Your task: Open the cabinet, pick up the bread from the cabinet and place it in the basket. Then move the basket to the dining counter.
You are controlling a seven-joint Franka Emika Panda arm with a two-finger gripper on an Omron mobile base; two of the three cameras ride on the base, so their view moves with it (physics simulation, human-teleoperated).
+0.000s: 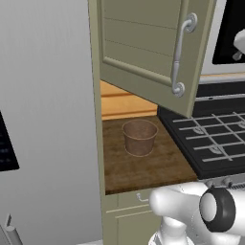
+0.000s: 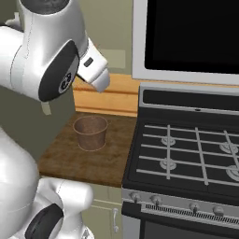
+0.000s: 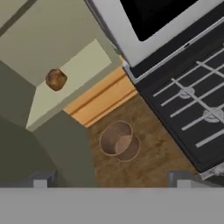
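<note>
The cabinet (image 1: 143, 43) has its olive-green door swung open, and the long curved silver handle (image 1: 181, 55) hangs out over the left edge of the stove (image 1: 215, 139) in the left base view. In the hand view the bread (image 3: 56, 79), a small dark brown lump, lies on the pale shelf (image 3: 74, 81) inside the cabinet, near the left part of the shelf as that view shows it.

The basket (image 1: 139, 137) stands upright on the short dark wood counter (image 1: 143, 167), nothing is inside it, and it is apart from the bread. It stands near the back of the counter, close to the light wooden strip (image 2: 107, 98) on the wall. The black stove with grey grates is just beside the counter on its right, and a tall pale grey panel (image 1: 48, 119) closes the counter on its left. Under the counter there is an olive drawer front with a small hook pull (image 1: 139, 196).

The end effector (image 3: 111, 181) is spread wide and holds nothing; its two dark fingertips (image 3: 41, 180) stand far apart at the bottom of the hand view. It looks down from above on the basket and on the shelf, touching neither. The open door stands beside the shelf, on the side away from the stove.
</note>
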